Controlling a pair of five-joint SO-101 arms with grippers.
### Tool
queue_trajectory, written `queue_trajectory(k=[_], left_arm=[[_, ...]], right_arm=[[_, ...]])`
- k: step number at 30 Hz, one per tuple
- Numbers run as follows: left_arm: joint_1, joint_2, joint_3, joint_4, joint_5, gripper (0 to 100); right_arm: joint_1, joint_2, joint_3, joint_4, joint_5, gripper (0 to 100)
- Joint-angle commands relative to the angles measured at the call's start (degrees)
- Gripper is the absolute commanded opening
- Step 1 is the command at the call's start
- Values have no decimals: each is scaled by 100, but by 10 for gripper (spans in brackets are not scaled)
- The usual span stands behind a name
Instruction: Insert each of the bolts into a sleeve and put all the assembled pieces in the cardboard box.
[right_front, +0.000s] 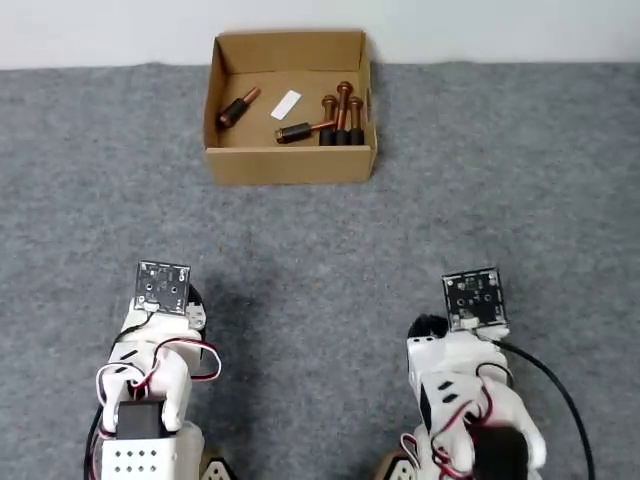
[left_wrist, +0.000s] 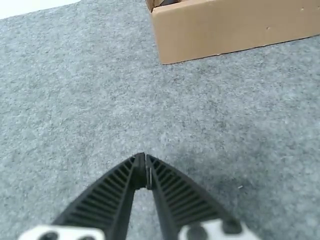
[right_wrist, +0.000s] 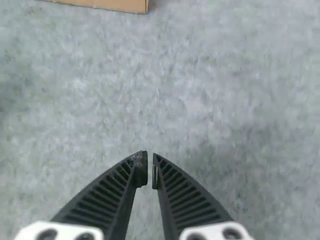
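High view, left to right: grey felt counter (right_front: 90, 200) below a white wall strip (right_front: 100, 30). Open brown cardboard box (right_front: 290, 165) at the far edge, holding five copper bolts in dark sleeves (right_front: 238, 107) and a white paper slip (right_front: 286, 104). Wide stretches of felt on both sides of the box, and between box and arms. Left fingers (left_wrist: 120, 190) clenched, tips touching. Right fingers (right_wrist: 172, 190) clenched but for a sliver at the tips.

Matt cardboard box (right_front: 290, 165); coppery, seemingly metal bolts (right_front: 343, 105); rough felt-like mat (right_front: 400, 250).
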Motion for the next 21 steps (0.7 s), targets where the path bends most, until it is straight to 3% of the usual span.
queue_trajectory(k=[1, 16, 21], left_arm=[[-18, -9, -31, 9, -44, 6], [-18, -9, -31, 9, -44, 6], [-18, -9, -31, 9, -44, 6]], right_arm=[[31, 22, 290, -136, -97, 8], [57, -75, 2295, -593, -53, 9], [435, -75, 2286, -611, -62, 9]])
